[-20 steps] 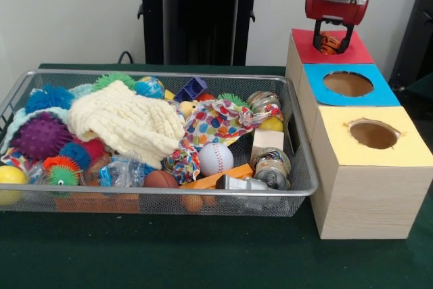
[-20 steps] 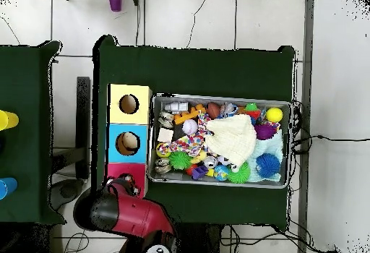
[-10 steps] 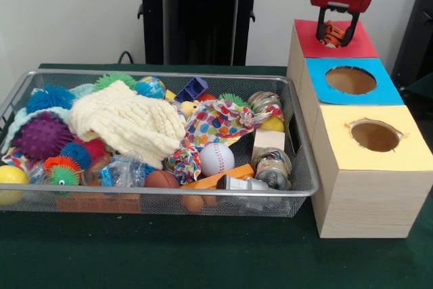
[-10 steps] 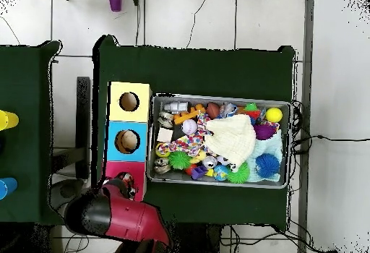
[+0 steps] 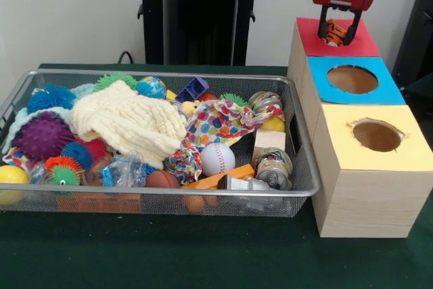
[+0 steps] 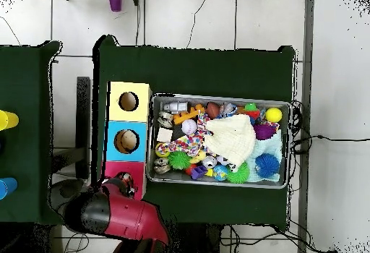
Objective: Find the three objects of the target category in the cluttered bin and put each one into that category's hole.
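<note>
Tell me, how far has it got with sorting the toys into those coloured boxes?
Nothing visibly finished: I cannot see inside the holes. In hand: the gripper holds a small orange striped toy above the red box. Left: dropping it in, then searching the wire bin, which is full of clutter.

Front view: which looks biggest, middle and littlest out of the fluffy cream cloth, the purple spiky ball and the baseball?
1. Cream cloth, clearly the largest.
2. Purple spiky ball.
3. Baseball, the smallest, though it lies nearer the camera than the other two.
</note>
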Robot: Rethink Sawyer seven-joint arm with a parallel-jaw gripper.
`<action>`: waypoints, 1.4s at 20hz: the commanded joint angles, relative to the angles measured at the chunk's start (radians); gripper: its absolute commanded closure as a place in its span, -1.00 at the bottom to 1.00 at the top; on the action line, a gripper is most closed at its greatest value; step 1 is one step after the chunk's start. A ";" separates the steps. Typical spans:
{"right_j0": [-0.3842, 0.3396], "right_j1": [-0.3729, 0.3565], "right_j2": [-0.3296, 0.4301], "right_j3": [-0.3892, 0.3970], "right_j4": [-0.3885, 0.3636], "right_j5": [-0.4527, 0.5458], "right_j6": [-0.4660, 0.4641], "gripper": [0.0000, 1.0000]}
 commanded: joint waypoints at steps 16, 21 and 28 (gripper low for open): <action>-0.130 -0.024 0.026 0.045 -0.058 0.018 0.135 1.00; -0.126 -0.025 0.027 0.034 -0.063 0.027 0.145 1.00; -0.133 -0.016 0.050 0.048 -0.056 -0.012 0.152 1.00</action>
